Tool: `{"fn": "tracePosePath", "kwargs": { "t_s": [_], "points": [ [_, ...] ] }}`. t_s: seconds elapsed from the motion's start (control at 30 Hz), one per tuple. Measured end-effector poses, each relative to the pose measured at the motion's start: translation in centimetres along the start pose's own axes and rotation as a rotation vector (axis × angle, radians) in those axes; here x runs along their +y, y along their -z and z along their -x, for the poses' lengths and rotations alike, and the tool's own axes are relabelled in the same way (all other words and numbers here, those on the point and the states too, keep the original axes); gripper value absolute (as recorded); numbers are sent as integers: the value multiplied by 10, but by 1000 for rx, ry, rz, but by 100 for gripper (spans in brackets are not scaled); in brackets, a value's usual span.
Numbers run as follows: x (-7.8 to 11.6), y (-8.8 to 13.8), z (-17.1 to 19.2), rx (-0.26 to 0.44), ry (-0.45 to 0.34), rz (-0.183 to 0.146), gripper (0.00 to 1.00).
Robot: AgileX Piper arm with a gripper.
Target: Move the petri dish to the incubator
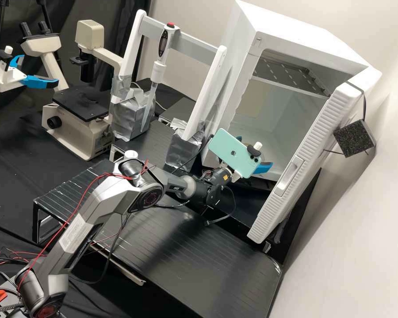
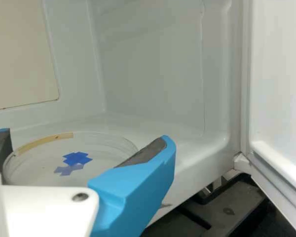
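Note:
At the mouth of the open incubator [image 1: 274, 112], low down by its floor, is my gripper [image 1: 262, 168], partly hidden behind a mounted phone. In the wrist view my gripper [image 2: 84, 138] has its two blue fingers on opposite sides of the clear round petri dish [image 2: 101, 145], their dark pads against its rim. The dish looks level, with blue tape near its middle and a tan strip along its edge. Around it are the white walls and floor of the incubator [image 2: 153, 74]. The nearest part of the dish is hidden by the gripper's white body.
The incubator door [image 1: 305, 154] stands open on the right, and a wire rack [image 1: 292, 73] is higher inside. Left of the incubator is a white frame holding a pipette [image 1: 159, 57]. A microscope [image 1: 82, 115] stands farther left. Black platforms [image 1: 177, 247] lie under the arm.

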Motion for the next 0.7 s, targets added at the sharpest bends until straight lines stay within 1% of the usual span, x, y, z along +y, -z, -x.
{"fn": "tracePosePath", "kwargs": {
  "t_s": [0.23, 0.27, 0.3, 0.4, 0.47, 0.6, 0.67, 0.7],
  "points": [
    [-4, -2, -2, 0, 7, 3, 0],
    [-4, -2, -2, 1, 7, 8, 0],
    [-4, -2, -2, 1, 7, 11, 100],
    [-4, -2, -2, 3, 6, 13, 100],
    [-5, -1, -2, 4, 7, 27, 100],
    [-6, 0, -2, 7, 11, 38, 100],
    [-6, 0, -2, 7, 11, 53, 100],
    [-6, 0, -2, 7, 11, 53, 100]
  ]
}}
